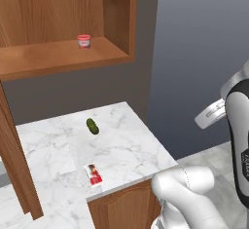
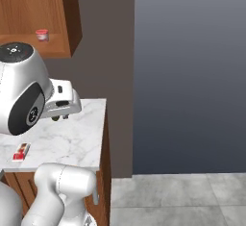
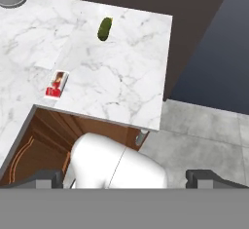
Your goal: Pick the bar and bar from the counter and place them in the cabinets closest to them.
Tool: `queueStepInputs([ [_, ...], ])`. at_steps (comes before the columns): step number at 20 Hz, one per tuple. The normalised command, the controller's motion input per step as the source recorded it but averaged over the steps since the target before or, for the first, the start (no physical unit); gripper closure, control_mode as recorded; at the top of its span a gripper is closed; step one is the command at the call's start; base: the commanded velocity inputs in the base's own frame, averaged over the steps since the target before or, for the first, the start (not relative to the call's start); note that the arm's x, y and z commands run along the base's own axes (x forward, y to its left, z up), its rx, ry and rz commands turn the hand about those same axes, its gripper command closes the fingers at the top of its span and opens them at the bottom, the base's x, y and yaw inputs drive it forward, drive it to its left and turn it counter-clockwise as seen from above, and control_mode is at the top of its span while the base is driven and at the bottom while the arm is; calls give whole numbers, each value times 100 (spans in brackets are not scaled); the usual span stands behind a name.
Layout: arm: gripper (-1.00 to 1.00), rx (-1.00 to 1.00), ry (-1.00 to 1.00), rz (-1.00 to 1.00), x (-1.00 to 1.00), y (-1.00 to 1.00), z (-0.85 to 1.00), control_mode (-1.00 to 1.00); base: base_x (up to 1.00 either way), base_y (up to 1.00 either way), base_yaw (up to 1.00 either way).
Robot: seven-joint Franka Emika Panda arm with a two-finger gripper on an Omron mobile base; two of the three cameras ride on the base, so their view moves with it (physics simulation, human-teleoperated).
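Reaching for the white bar (image 3: 56, 85) with the red patch, lying flat near the counter (image 3: 121, 86) front edge, calls for a straight-down approach; the gripper (image 3: 125, 178), fingers wide apart and empty, hangs well above.

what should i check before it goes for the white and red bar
1. Bar in sight: ok, the white and red bar lies flat on the counter near its front edge.
2. Nothing touching the bar: ok, the green oval lies apart, farther back.
3. Claw free: ok, its tips stand wide apart with nothing between them.
4. Claw over the bar: not ok, the hand view has the bar up and off to the left.
5. Cabinet open: ok, its shelf holds a red jar with bare wood beside it.
6. Second bar located: cannot tell.
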Motion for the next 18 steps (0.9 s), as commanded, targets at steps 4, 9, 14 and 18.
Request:
queueStepInputs([
  [4, -100, 0, 0, 0, 0, 0, 0, -100, 0, 0, 0],
  [9, -100, 2, 0, 0, 0, 3, 0, -100, 0, 0, 0],
  [14, -100, 1, 0, 0, 0, 36, 0, -100, 0, 0, 0],
  [18, -100, 0, 0, -2, 0, 52, -4, -100, 0, 0, 0],
])
